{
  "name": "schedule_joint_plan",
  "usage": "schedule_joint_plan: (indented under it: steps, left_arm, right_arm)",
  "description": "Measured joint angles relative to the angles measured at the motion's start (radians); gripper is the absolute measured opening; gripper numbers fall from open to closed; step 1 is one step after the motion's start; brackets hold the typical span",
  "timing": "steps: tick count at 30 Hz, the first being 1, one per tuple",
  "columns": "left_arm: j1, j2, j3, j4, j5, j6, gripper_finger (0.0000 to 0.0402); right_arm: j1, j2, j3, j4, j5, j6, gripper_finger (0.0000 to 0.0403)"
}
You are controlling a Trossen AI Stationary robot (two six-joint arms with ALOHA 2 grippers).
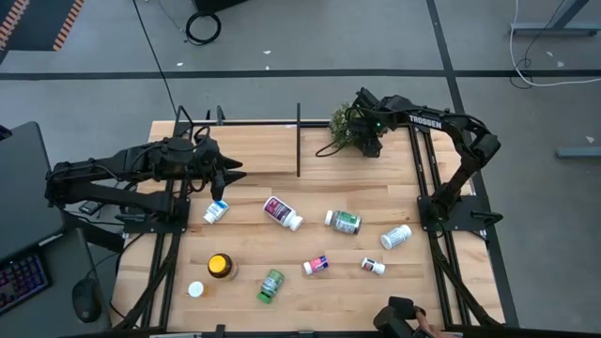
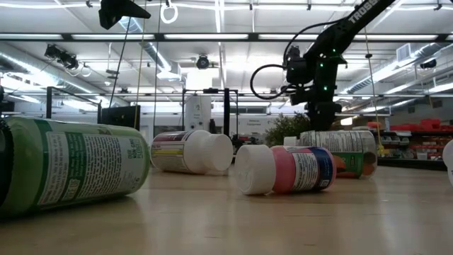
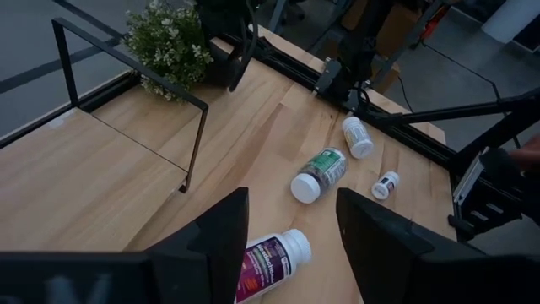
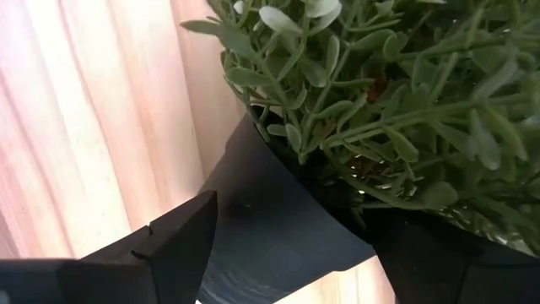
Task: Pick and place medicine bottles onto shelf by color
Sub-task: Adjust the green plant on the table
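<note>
Several pill bottles lie on their sides on the plank table: a blue-labelled one [image 1: 216, 211], a magenta-labelled one [image 1: 282, 212] [image 3: 272, 260], a green-labelled one [image 1: 343, 222] [image 3: 320, 172], a white one [image 1: 395, 236], two small ones [image 1: 315, 265] [image 1: 374, 267] and a green one [image 1: 270, 285]. An amber yellow-capped one [image 1: 221, 267] stands upright. The shelf [image 1: 263, 150] sits at the far edge. My left gripper [image 1: 239, 174] [image 3: 291, 203] hovers open beyond the blue-labelled bottle, touching nothing. My right gripper [image 1: 369, 141] [image 4: 291, 253] is at the potted plant [image 1: 346, 125]. My right gripper has the plant's black pot [image 4: 278, 228] between its two fingers, which stand against opposite sides of the pot's wall. The fingers come slanting down from above on the plant's right side. The leaves hide the rim, and whether the pot is lifted does not show.
The shelf's upright black post [image 1: 299, 141] [image 3: 196, 143] stands between the two grippers. Black rails [image 1: 427, 178] run along the table's right side. A small white bottle [image 1: 195, 289] is near the left near corner. A hand with a dark device [image 1: 404, 317] shows at the near edge.
</note>
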Motion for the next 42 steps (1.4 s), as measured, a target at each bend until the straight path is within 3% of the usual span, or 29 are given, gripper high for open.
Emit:
schedule_joint_plan:
  steps: [9, 23, 30, 37, 42]
  left_arm:
    - [0.000, 0.000, 0.000, 0.000, 0.000, 0.000, 0.0188]
    - [0.000, 0.000, 0.000, 0.000, 0.000, 0.001, 0.0184]
    - [0.000, 0.000, 0.000, 0.000, 0.000, 0.000, 0.0183]
    - [0.000, 0.000, 0.000, 0.000, 0.000, 0.000, 0.0183]
    - [0.000, 0.000, 0.000, 0.000, 0.000, 0.000, 0.0180]
  right_arm:
    - [-0.007, 0.000, -0.005, -0.001, 0.000, 0.000, 0.0296]
    - [-0.028, 0.000, -0.005, -0.036, -0.001, 0.000, 0.0249]
    - [-0.031, 0.000, -0.005, -0.068, 0.027, -0.002, 0.0168]
    - [-0.032, 0.000, -0.005, -0.125, 0.054, -0.037, 0.0025]
    - [-0.045, 0.000, 0.003, -0.213, 0.089, -0.050, 0.0010]
